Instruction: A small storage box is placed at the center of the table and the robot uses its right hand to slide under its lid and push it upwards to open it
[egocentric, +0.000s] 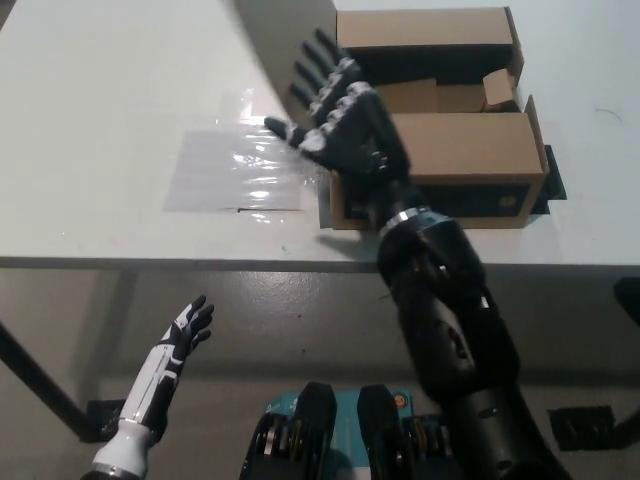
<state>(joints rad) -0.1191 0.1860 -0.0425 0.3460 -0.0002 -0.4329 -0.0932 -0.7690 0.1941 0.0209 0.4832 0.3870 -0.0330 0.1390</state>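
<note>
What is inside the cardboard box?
The cardboard box is open, showing brown inner flaps and a small cardboard piece. The right hand covers its left end.

A clear plastic sheet (235, 168) lies flat on the white table (110, 90)
</note>
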